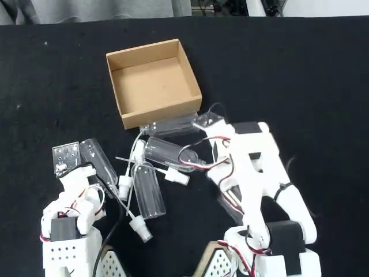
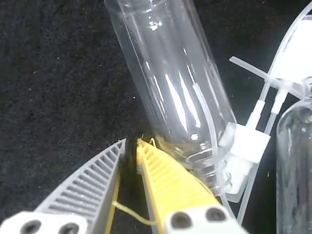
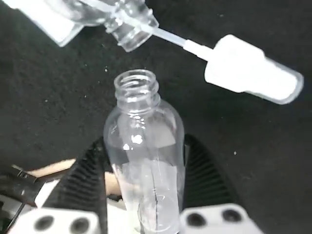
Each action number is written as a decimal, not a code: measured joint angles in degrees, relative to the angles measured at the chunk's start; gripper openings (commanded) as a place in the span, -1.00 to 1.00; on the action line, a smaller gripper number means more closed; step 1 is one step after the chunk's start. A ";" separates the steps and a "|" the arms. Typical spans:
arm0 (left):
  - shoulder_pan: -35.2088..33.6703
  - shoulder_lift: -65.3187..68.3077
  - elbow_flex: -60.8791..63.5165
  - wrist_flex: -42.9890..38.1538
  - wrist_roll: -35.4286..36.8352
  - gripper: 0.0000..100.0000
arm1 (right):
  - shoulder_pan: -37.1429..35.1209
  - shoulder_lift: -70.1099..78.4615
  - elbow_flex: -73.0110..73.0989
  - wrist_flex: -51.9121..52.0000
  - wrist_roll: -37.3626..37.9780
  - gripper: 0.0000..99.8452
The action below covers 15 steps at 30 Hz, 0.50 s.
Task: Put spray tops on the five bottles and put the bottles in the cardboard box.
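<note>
Holding the open-necked bottle mid-body between its black jaws, the right gripper seems well placed for light, slick, thin-walled plastic that could dent or squirt free, while the left gripper, jaws pressed together empty, sits just beside an uncapped bottle.

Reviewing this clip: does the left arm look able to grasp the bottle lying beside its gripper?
Probably yes. The left gripper sits right against the bottle with nothing between them, but it is shut and would need to open first.
</note>
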 measured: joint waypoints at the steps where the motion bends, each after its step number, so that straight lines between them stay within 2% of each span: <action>1: 0.00 0.00 0.00 0.00 0.00 -0.94 | 0.00 0.00 -1.32 1.49 0.00 -0.98; 8: 0.00 0.00 0.00 0.00 0.00 -0.94 | 0.00 0.00 -8.00 8.53 1.76 -0.98; 15: 0.00 0.00 0.00 0.00 0.00 -0.94 | 0.00 -0.18 -8.88 10.29 2.11 -0.98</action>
